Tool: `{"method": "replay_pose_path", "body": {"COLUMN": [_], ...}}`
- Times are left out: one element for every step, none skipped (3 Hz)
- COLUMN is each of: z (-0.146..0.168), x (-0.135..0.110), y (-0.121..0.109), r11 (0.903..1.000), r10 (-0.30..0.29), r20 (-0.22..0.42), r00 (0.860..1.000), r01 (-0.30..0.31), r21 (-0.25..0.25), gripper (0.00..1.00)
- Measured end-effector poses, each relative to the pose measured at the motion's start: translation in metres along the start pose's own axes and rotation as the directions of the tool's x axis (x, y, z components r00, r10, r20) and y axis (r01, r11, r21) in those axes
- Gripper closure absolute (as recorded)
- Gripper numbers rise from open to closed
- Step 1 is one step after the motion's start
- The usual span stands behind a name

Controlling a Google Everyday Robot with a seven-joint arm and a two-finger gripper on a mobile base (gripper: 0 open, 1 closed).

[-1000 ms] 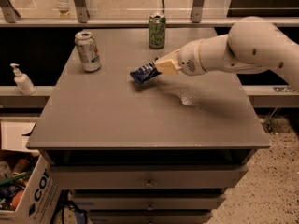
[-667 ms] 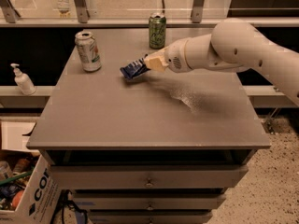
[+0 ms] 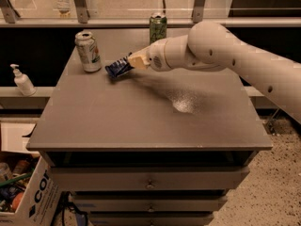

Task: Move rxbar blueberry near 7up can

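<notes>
The hand grips the bar by one end, low over the counter. The 7up can stands near its free end.

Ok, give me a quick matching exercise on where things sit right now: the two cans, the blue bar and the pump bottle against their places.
Things:
1. 7up can
2. green can
3. rxbar blueberry
4. pump bottle

Places:
A. on the ledge left of the table, not on the table top
B. clamped in the gripper, just right of the silvery can
C. upright at the table's back edge, near the middle
D. upright on the table's back-left part

Pairs: 1-D, 2-C, 3-B, 4-A.
</notes>
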State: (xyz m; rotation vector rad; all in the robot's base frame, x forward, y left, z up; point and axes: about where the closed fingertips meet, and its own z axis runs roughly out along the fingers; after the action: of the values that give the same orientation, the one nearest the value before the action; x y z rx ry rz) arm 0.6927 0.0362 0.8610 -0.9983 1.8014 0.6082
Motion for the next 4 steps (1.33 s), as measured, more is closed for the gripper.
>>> {"method": "replay_pose_path", "body": {"z": [0.031, 0.038, 0.045, 0.048], "x": [-0.004, -0.006, -0.008, -0.007], "y": [0.013, 0.017, 0.023, 0.026], "r11": [0.9999, 0.9999, 0.9998, 0.9995], "r10": [-0.002, -0.002, 0.004, 0.014], "r20": [0.01, 0.018, 0.012, 0.006], "r00": [1.0, 1.0, 1.0, 1.0], "r01": [0.003, 0.002, -0.004, -0.014], "r21": [-0.011, -0.017, -0.022, -0.027], "gripper": [1.0, 1.0, 0.83, 0.59]}}
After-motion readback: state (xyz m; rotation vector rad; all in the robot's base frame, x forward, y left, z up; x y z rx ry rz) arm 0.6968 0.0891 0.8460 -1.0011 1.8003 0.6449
